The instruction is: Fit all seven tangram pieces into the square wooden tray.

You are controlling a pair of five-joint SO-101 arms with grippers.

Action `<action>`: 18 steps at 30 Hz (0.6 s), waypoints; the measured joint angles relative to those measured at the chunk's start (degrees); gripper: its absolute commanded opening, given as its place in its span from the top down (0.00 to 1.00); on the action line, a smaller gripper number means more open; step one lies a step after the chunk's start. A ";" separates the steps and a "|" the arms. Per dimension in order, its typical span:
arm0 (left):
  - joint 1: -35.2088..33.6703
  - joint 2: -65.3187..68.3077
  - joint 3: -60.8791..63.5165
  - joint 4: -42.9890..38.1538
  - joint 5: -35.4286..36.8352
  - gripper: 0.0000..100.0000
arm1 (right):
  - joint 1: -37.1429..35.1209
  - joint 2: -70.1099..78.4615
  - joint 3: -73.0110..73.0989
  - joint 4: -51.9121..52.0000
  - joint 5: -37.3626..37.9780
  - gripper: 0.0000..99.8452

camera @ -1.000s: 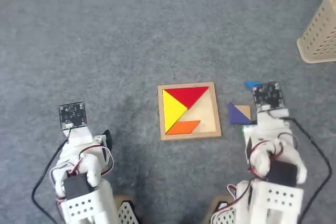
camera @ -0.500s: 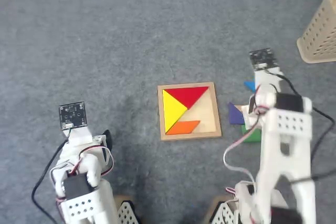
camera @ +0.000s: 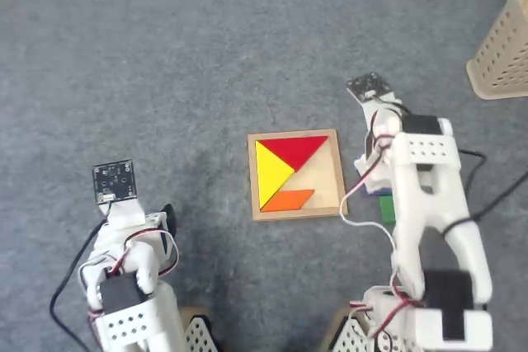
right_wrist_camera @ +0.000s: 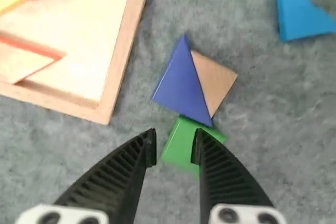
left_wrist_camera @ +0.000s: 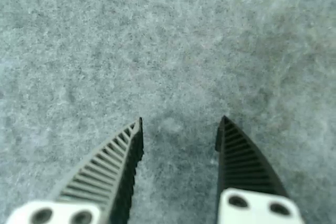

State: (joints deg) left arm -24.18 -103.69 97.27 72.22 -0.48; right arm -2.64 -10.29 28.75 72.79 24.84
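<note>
Grey carpet [camera: 165,63] covers table. Right arm [camera: 421,179] stretched out right of square wooden tray [camera: 326,180]. Right gripper [right_wrist_camera: 173,137] jaws narrowly apart above green piece [right_wrist_camera: 181,153]. Left gripper [left_wrist_camera: 181,124] near left, jaws apart over bare carpet. Tray at centre holds red triangle [camera: 293,150], yellow triangle [camera: 271,172], orange parallelogram [camera: 287,199]. Right of tray: dark-blue triangle [right_wrist_camera: 181,85] touching tan piece [right_wrist_camera: 215,80]; light-blue triangle [right_wrist_camera: 296,14] farther back, apart

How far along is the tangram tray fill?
Done: red triangle, yellow triangle and orange piece sit in the tray. In hand: nothing; the right tool, slightly open, is over the green piece. Left: that one plus the dark blue triangle, tan triangle and light blue triangle, on the carpet beside the tray. Three of seven in.
</note>
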 measured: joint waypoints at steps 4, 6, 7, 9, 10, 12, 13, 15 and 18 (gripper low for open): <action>0.00 0.00 0.00 0.00 0.00 0.78 | -0.09 4.75 -4.04 -0.53 0.70 0.86; 0.00 0.00 0.00 0.00 0.00 0.78 | 0.00 7.03 -5.63 -0.79 2.55 0.86; 0.00 0.00 0.00 0.00 0.00 0.78 | 0.00 7.91 -5.98 -0.79 3.69 0.86; 0.00 0.00 0.00 0.00 0.00 0.78 | 0.00 9.76 -6.51 -0.88 6.42 0.86; 0.00 0.00 0.00 0.00 0.00 0.78 | 0.00 10.73 -6.59 -0.88 7.82 0.86; 0.00 0.00 0.00 0.00 0.00 0.78 | 0.00 12.22 -6.68 -1.14 10.90 0.86; 0.00 0.00 0.00 0.00 0.00 0.78 | 0.00 12.75 -6.68 -1.32 12.57 0.86; 0.00 0.00 0.00 0.00 0.00 0.78 | 0.00 13.45 -6.68 -1.41 15.65 0.86; 0.00 0.00 0.00 0.00 0.00 0.78 | 1.05 13.71 -6.68 -1.41 19.43 0.86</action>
State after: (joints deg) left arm -24.18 -103.69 97.27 72.22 -0.48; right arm -1.58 3.43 22.07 71.38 44.26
